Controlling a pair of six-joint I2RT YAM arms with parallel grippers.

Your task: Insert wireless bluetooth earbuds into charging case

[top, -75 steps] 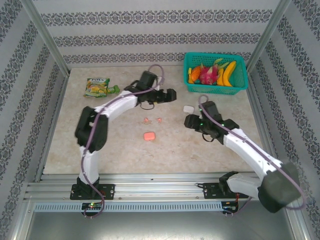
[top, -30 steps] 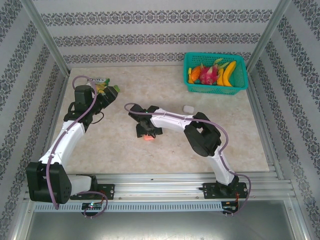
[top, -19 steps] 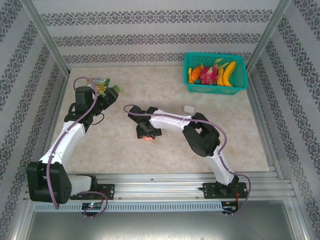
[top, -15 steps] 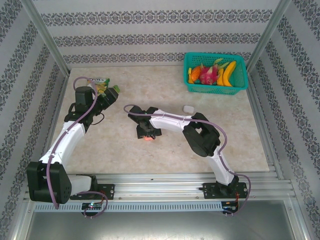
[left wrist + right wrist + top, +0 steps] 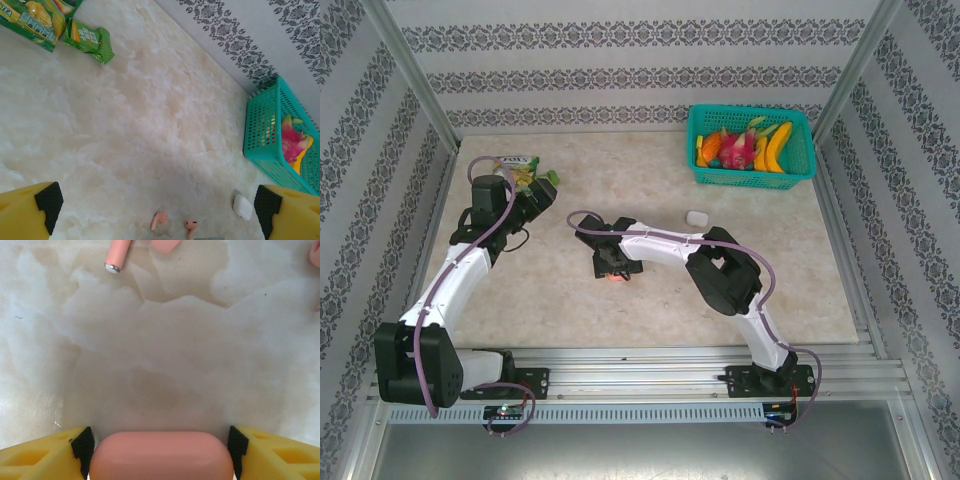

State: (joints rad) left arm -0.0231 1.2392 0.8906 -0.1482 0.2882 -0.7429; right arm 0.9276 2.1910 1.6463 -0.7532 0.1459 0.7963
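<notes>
The pink charging case [image 5: 161, 457], at bottom centre, sits between the pads of the right gripper [image 5: 160, 442]. The left gripper [image 5: 156, 205] is spread wide. A pink earbud [image 5: 118, 252] lies at upper left. The smooth rounded case may be squirted out if clamped off-centre.

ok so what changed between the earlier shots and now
The left gripper pulled back from the middle to the far left by the snack packets, jaws open. The right gripper swung in from the right onto the pink case and lowered its open jaws around it; the case still rests on the table. The pink earbuds still lie loose; the white case and basket stayed put.
</notes>
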